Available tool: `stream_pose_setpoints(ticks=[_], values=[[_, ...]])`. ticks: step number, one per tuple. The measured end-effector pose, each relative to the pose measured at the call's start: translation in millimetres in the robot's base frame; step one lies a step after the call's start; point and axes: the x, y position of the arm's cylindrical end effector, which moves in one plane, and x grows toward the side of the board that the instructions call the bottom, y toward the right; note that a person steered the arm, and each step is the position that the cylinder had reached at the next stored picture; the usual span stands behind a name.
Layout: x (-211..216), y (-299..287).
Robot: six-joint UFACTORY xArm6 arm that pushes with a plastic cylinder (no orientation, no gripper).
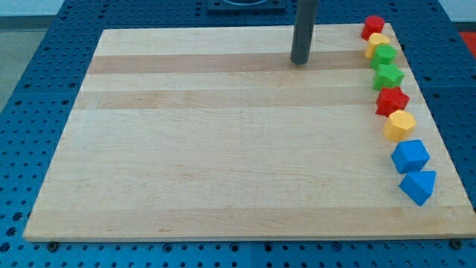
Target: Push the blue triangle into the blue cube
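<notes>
The blue triangle [418, 186] lies near the board's right edge, toward the view's bottom. The blue cube [410, 156] sits just above it, and the two look in contact or nearly so. My tip [300, 62] rests on the board near the view's top, right of centre. It is far from both blue blocks, up and to their left.
A column of blocks runs along the right edge of the wooden board [223, 149]: a red block [372, 27], a yellow block [377, 44], two green blocks [384, 55] [388, 76], a red star [391, 101] and a yellow hexagon [399, 125].
</notes>
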Motion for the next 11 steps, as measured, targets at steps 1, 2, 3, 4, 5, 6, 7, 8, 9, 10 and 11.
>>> stream_pose_setpoints(ticks=[1,2,3,4,5,6,7,8,9,10,11], values=[[53,0],[105,0],[159,0],[220,10],[271,31],[303,65],[303,95],[291,135],[272,159],[263,161],[263,161]])
